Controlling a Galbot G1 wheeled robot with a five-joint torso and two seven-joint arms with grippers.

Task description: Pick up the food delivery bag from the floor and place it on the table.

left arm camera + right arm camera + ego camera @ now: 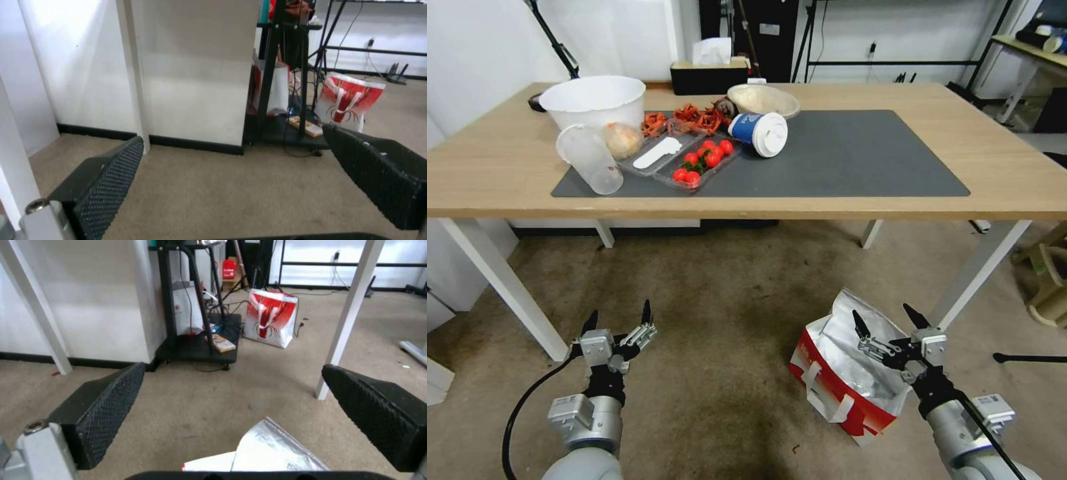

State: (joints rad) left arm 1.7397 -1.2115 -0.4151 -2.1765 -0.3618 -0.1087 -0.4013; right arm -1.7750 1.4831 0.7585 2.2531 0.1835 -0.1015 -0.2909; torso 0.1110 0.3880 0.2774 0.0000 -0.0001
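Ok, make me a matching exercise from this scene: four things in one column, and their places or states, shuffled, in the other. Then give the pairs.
Things:
1. food delivery bag
2. blue-and-white cup
3. left gripper
4. cherry tomatoes

Places or states:
A. in a clear tray on the dark grey mat
B. on its side on the table, lid toward the camera
C. on the floor, foil lining showing at its open top, under the right gripper
D. open, above bare floor near a white table leg

Pairs: 1-C, 2-B, 3-D, 4-A
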